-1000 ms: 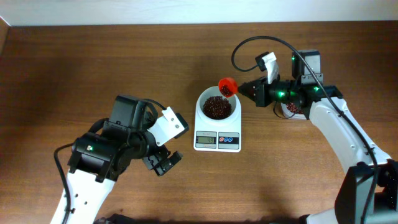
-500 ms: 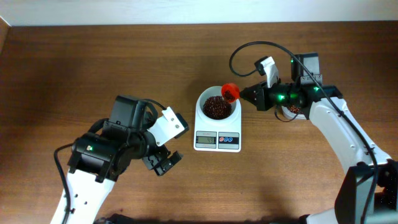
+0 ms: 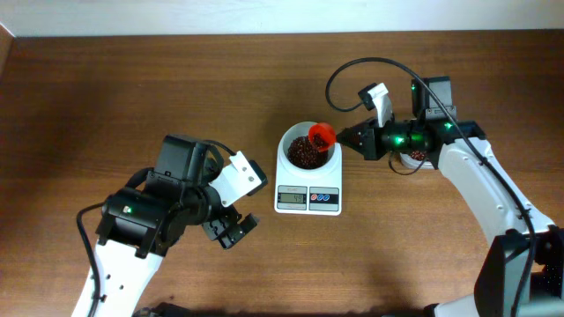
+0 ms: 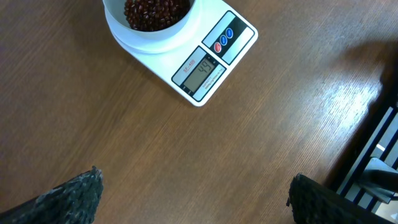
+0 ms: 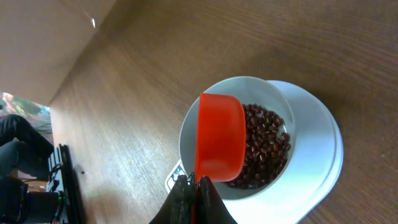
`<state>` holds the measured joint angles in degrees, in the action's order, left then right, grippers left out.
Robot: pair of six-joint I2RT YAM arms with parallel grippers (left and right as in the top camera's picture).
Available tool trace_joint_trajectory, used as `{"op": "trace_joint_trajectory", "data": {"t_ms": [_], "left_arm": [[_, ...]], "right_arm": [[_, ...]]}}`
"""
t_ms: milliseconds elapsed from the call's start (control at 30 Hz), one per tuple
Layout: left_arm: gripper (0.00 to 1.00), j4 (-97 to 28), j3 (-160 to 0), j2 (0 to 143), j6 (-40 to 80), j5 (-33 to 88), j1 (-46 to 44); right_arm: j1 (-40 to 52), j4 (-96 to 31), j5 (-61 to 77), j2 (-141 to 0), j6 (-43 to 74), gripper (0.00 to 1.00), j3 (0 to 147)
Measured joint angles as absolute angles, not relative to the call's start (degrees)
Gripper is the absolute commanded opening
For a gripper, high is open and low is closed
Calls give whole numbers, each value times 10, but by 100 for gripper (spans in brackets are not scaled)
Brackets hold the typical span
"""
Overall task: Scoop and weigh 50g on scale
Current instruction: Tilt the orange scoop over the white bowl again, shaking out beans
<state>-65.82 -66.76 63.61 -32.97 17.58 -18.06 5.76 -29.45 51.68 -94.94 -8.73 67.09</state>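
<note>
The white scale (image 3: 308, 200) stands mid-table with a round white bowl (image 3: 287, 143) on it, holding dark red-brown beans (image 3: 305, 156). My right gripper (image 3: 345, 141) is shut on the handle of an orange scoop (image 3: 322, 135), whose cup hangs tilted over the bowl's right rim. In the right wrist view the scoop (image 5: 219, 137) shows its underside above the beans (image 5: 264, 146), with the gripper (image 5: 193, 185) clamped on its handle. My left gripper (image 3: 231, 231) is open over bare table, left of the scale. In the left wrist view the scale (image 4: 211, 62) lies ahead of the gripper (image 4: 194, 186).
A tub with beans (image 3: 414, 153) sits behind the right wrist, mostly hidden by the arm. A cable (image 3: 352, 70) loops above the right arm. The table's far edge (image 3: 264, 35) runs along the top.
The right gripper has brought the scoop down from above the bowl's far rim to over the beans. The left arm has not moved.
</note>
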Motion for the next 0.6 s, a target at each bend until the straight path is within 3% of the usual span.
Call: {"op": "trace_joint_trajectory", "data": {"t_ms": [600], "left_arm": [[99,-658,-668,636,-330,176,-181]], "right_arm": [[58,-313,541,-949,-79,4,671]]}}
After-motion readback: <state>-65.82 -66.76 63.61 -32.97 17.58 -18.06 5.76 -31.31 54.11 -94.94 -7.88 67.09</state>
